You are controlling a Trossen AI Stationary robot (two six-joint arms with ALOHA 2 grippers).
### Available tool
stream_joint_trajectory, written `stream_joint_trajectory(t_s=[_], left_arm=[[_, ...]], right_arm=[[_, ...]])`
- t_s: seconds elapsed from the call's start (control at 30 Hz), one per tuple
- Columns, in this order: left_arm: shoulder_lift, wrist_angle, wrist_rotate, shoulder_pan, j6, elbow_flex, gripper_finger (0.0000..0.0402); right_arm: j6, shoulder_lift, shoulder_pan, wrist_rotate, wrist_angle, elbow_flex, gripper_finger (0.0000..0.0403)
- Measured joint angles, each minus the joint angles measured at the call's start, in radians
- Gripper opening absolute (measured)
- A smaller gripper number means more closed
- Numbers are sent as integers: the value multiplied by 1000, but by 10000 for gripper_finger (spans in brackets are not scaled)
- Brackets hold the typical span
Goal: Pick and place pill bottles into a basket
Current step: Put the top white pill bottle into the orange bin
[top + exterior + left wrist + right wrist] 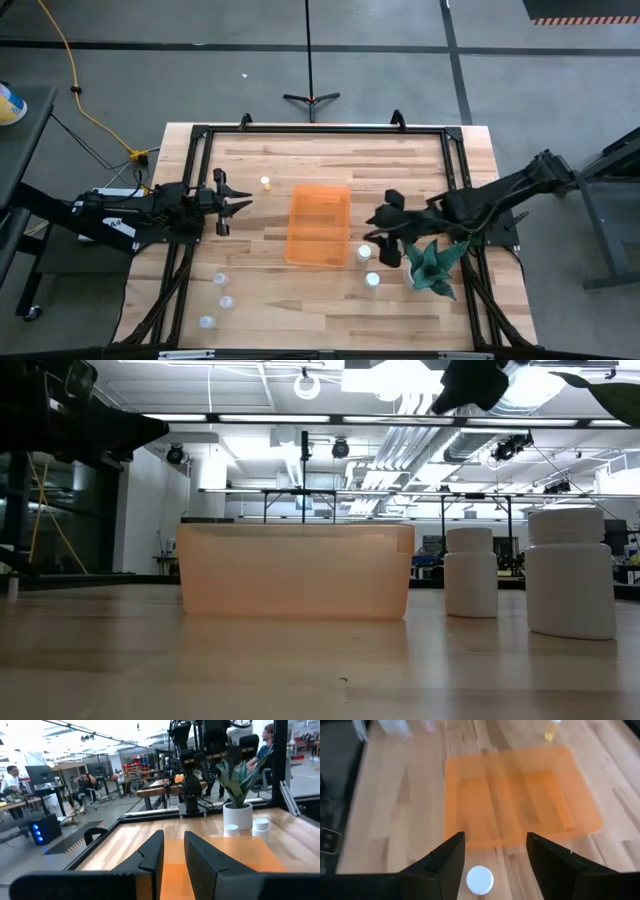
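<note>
The translucent orange basket (319,225) sits mid-bench (330,310), rectangular, shallow and nothing visible inside. Beside its right wall, the right gripper (495,857) hovers with fingers spread wide and bare over a white-capped pill bottle (480,879), whose body is white. A second bottle (372,280) stands near the teal spiky plant (435,265). Left of the basket, the left gripper (238,203) waits, fingers parted, empty.

A translucent orange basket (319,238) sits on a pale striped wood table (400,170) with white-capped bottles (364,253), one yellowish bottle (266,183), a teal plant (436,262) in a white pot (238,815), and dark grippers (495,852).
</note>
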Motion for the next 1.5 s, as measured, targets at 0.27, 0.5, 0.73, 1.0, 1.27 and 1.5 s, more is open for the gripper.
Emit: stream_joint_trajectory(t_s=[0.27, 0.5, 0.73, 1.0, 1.27, 1.5], left_arm=[[0, -3, 0, 0, 20, 0, 111], [0, -3, -3, 0, 44, 0, 111], [0, -3, -3, 0, 46, 0, 111], [0, -3, -3, 0, 46, 0, 111], [0, -3, -3, 0, 46, 0, 111], [0, -3, -3, 0, 46, 0, 111]], right_arm=[[96, 133, 7, -34, 17, 0, 260], [42, 181, -14, -81, 46, 0, 257], [42, 228, -32, -126, 39, 0, 259], [43, 301, -32, -165, 29, 0, 259], [49, 325, -33, -164, -44, 0, 259], [62, 340, -33, -154, -48, 0, 259]])
